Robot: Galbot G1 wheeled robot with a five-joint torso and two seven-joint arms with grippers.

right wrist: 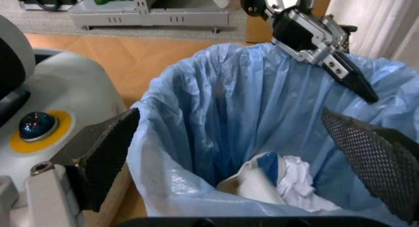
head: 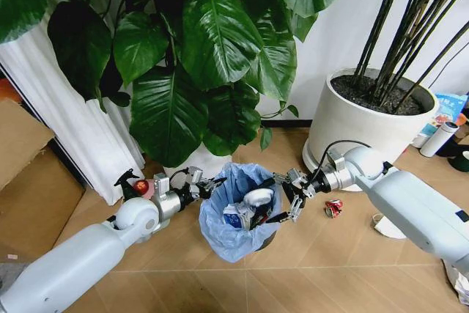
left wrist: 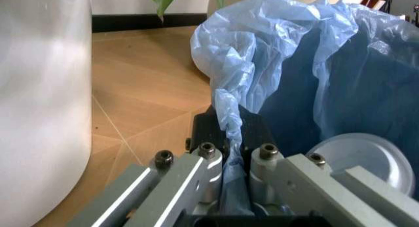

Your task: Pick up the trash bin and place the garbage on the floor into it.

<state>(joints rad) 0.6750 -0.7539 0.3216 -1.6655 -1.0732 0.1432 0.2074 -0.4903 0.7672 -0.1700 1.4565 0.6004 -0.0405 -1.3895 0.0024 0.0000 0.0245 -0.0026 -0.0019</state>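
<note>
- Blue crinkly plastic lines the trash bin (head: 238, 214), which stands on the floor (head: 322, 262) between the two arms, just in front of a white plant pot (head: 366, 119) and the big-leaved plant (head: 212, 56).
- Left gripper (head: 207, 186) is at the bin's rim on the robot's left; in the left wrist view its jaws are clenched on a fold of the bag.
- Right gripper (head: 292, 197) hovers at the opposite rim with jaws spread wide and nothing between them; the right wrist view looks down into the bin past both dark finger pads (right wrist: 105, 153).
- Inside the bin lie a blue-white carton (head: 236, 216), crumpled white paper (right wrist: 295, 180) and a white lid (left wrist: 360, 158).
- A crushed red can (head: 333, 208) lies on the floor just beside the right arm, near the plant pot's base.
- Judgement: the bin is secured and some garbage is already in, so the collecting step is under way, with the can apparently left to gather.
- The next move calls for the right gripper to swing away from the rim, drop low over the can and close on it squarely, while the left keeps the bin steady.
</note>
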